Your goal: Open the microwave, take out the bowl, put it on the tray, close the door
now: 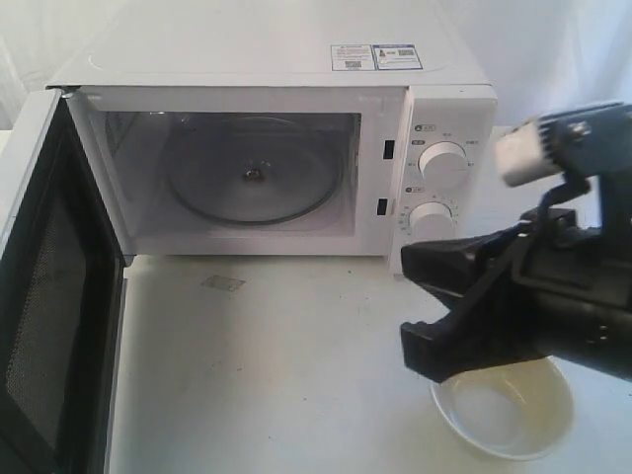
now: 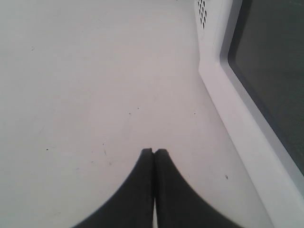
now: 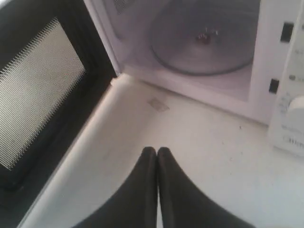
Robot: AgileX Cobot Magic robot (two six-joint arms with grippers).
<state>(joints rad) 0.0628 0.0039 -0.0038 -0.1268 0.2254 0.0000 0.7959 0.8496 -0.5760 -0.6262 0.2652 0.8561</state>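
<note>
My right pincer point(image 3: 156, 151) was pinched shut, empty; the small glossy cream bowl point(image 1: 504, 410) sat close behind it, outside the white boxy microwave point(image 1: 247, 59). My left pincer point(image 2: 153, 151), also shut and empty, hung beside the wide-open white door point(image 2: 242, 118). I judged a careless push there might shove the whole oven.

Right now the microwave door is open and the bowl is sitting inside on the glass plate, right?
No. The door is open, but the bowl is outside, on the table in front of the microwave. The exterior view shows it, and the glass plate holds nothing.
</note>
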